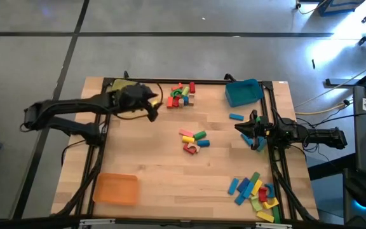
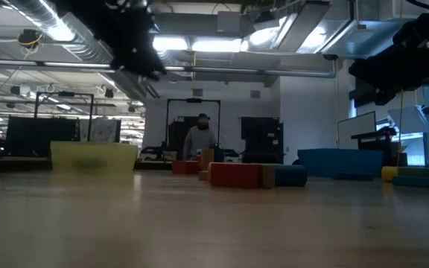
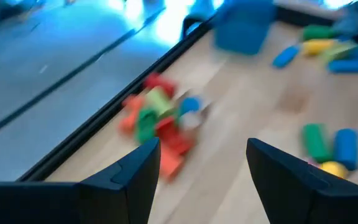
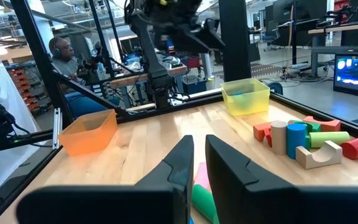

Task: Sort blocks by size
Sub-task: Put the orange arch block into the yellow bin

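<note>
You have the wooden bench (image 1: 170, 172) as the biggest thing here, and everything below is placed from the blue tray (image 1: 244, 92) at its far right corner. Along the same far edge, toward the opposite corner, sits the yellow tray (image 1: 116, 86), largely hidden under the left arm. The orange tray (image 1: 115, 189) lies diagonally across the bench from the blue tray, at the near left corner.

Your left tool (image 1: 152, 105) hangs between the yellow tray and the blue tray, its fingers spread apart and empty, just beside a cluster of blocks (image 1: 181, 94) that lies at the far edge near the blue tray. Your right tool (image 1: 244, 128) is a little nearer you than the blue tray, by the bench's right edge, fingers nearly pressed together with nothing between them.

A second small group of blocks (image 1: 194, 141) lies mid-bench, and a larger heap (image 1: 255, 191) sits at the near right corner, straight down the right edge from the blue tray. One loose blue block (image 1: 236, 117) lies just beside the blue tray.
</note>
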